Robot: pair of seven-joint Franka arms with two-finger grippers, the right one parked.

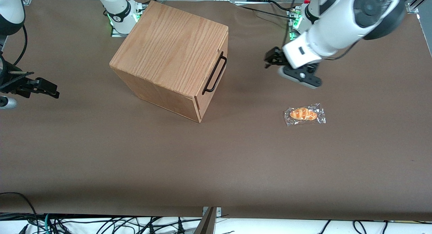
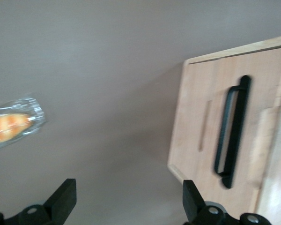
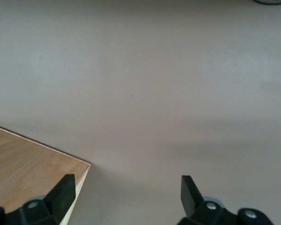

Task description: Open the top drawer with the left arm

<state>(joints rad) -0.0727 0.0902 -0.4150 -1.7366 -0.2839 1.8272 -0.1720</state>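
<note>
The oak box (image 1: 170, 48) stands on the brown table, and the top drawer (image 1: 223, 46) is shut, its flat front turned toward the working arm's end. A thin black bar handle (image 1: 214, 73) runs along that front. My left arm's gripper (image 1: 271, 60) hovers above the table in front of the drawer, well apart from the handle. The left wrist view shows the gripper (image 2: 129, 201) open with bare table between its black fingertips (image 2: 65, 193). That view also shows the drawer front (image 2: 201, 103) and the handle (image 2: 232, 133), with a gap to the fingers.
A wrapped orange bread roll (image 1: 304, 114) (image 2: 11, 124) lies on the table nearer the front camera than the gripper, toward the working arm's end. Cables run along the table's edge nearest the front camera.
</note>
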